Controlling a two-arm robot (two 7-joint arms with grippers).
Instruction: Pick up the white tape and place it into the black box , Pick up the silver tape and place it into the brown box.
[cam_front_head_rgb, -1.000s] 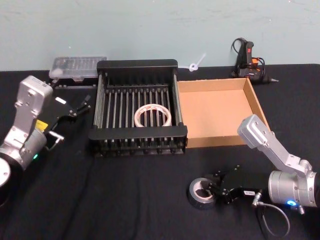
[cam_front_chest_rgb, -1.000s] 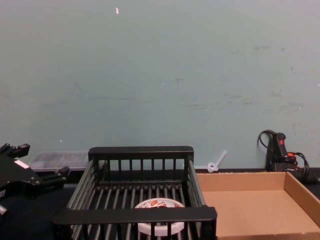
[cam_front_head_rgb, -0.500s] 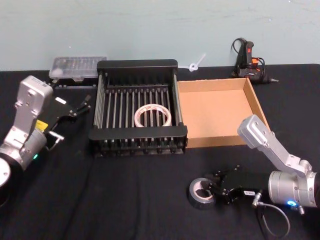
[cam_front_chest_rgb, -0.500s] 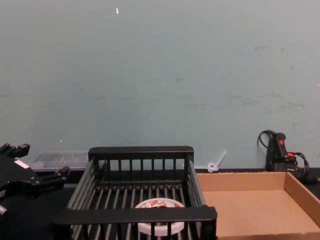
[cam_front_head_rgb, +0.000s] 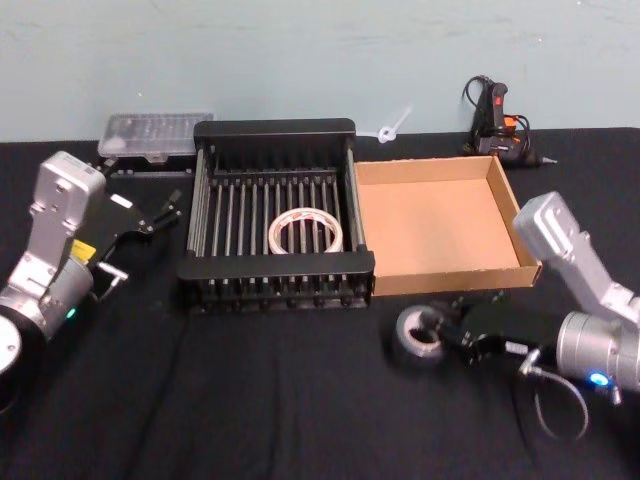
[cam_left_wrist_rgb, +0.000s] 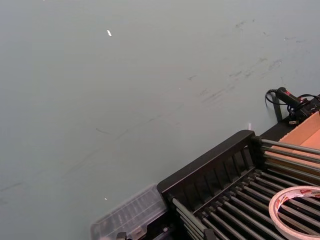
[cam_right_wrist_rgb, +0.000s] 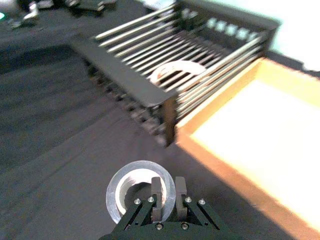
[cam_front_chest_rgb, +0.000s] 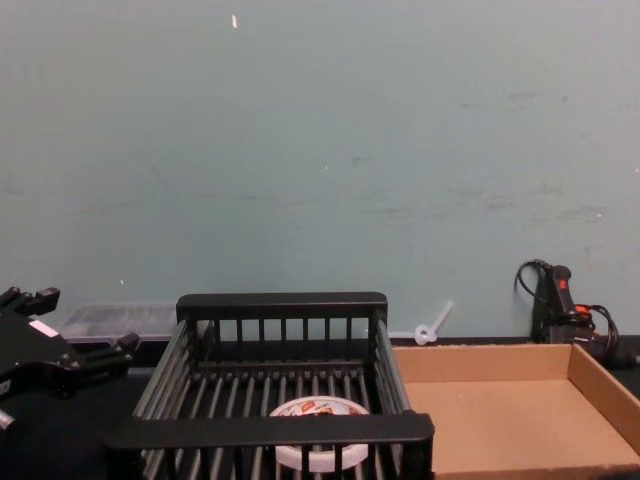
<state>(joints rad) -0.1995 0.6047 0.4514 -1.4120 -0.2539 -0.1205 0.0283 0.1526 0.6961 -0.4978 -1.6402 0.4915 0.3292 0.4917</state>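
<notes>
From the head view, the silver tape (cam_front_head_rgb: 422, 336) is seen pinched at its near wall by the right gripper (cam_front_head_rgb: 447, 338), just in front of the brown box (cam_front_head_rgb: 518, 232), whose open floor lies directly ahead of the fingers. The white tape (cam_front_head_rgb: 305, 231) is already lying flat on the ribs of the black box (cam_front_head_rgb: 275, 132), ahead and well to the left of that gripper. The left gripper (cam_front_head_rgb: 158, 212) is parked beside the crate's left wall, fingers spread and holding nothing.

In the left wrist view, the off-white ring (cam_left_wrist_rgb: 296, 210) is seen resting on the crate's bars.

Now the right wrist view: the two fingers are closed across the roll's wall, one inside the centre hole, one outside, and the roll (cam_right_wrist_rgb: 141, 194) is carried just beyond the fingertips. A stiff, fairly dense roll is suggested; the wall grip looks sound, though some swing could be expected from a one-sided hold.

From the chest view, the ring (cam_front_chest_rgb: 320, 413) sits low behind the crate's front rail.
</notes>
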